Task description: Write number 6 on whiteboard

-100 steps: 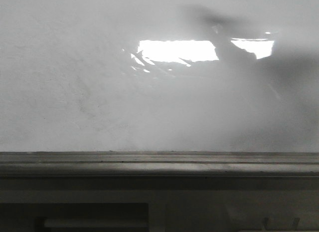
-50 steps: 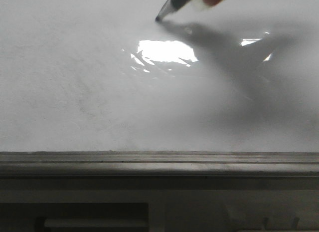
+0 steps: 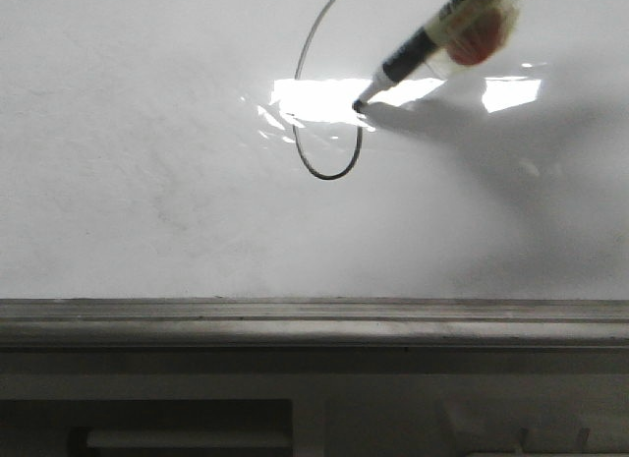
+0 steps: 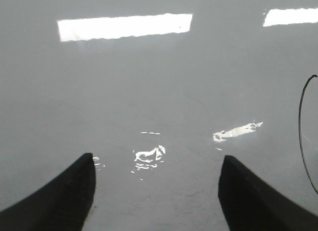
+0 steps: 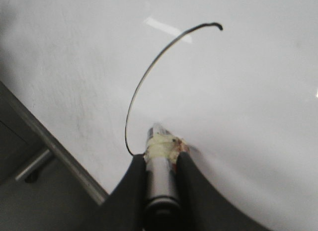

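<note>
**Right wrist feed: marker on the board, loop partly drawn**

Right wrist view gives me the clearest read: the right gripper [image 5: 160, 164] is clamped on a marker [image 5: 159, 176], both dark fingers [image 5: 130, 191] pressed against its barrel, with a lump of pale tape or putty around the barrel just ahead of them. The marker's tip is hidden from this camera by its own body.

On the front camera I see the marker [image 3: 432, 34] coming in from the upper right, tilted, its dark tip touching the whiteboard [image 3: 147, 182] right at the edge of a bright rectangular glare. The number 6 [image 3: 319, 103] is a thin dark line: a long curved stem coming down from the top edge of the view, rounding through the bottom of a loop and rising up to the tip. The marker casts a broad grey shadow to the right. A grey ledge [image 3: 314, 324] runs along the board's lower edge.

Over on the left wrist feed, the left gripper [image 4: 156, 191] has its fingers [image 4: 59, 201] spread wide apart with nothing between them, only bare board. A piece of the curved line [image 4: 300, 136] shows at the edge of that view.
</note>
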